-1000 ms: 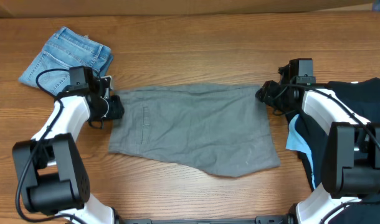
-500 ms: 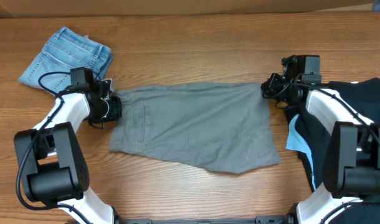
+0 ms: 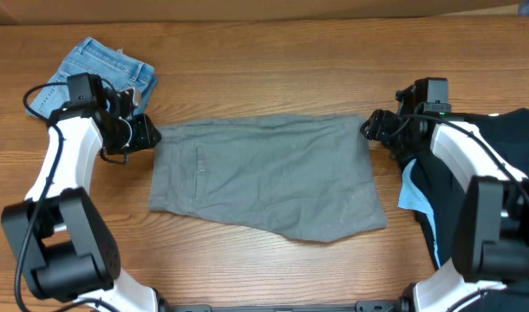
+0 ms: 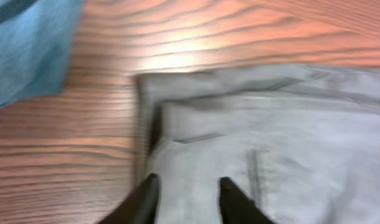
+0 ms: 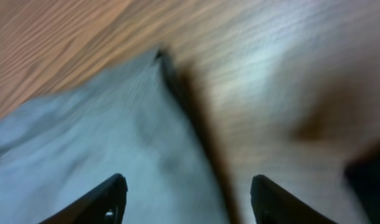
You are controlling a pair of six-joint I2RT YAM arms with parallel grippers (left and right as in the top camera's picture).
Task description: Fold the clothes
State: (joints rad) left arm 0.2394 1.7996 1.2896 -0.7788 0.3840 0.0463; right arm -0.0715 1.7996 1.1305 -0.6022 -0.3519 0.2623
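The left gripper (image 3: 146,135) has drawn back from the shorts' left side toward the table's far-left corner, its arm swung outward. The right gripper (image 3: 375,128) has barely shifted. The grey-khaki shorts (image 3: 264,178) lie flat and already folded in half in the middle of the table (image 3: 273,61).

The left jaws stand apart with nothing between them, just over the shorts' far-left corner. The right jaws are wide apart above the far-right corner. That wrist view is blurred, so they seem clear of the cloth rather than touching it.

A blue denim pair (image 3: 91,74) sits folded near the far-left corner, and dark clothes (image 3: 507,147) are heaped at the right edge. With both grippers empty at the far corners, the first fold has already been made.
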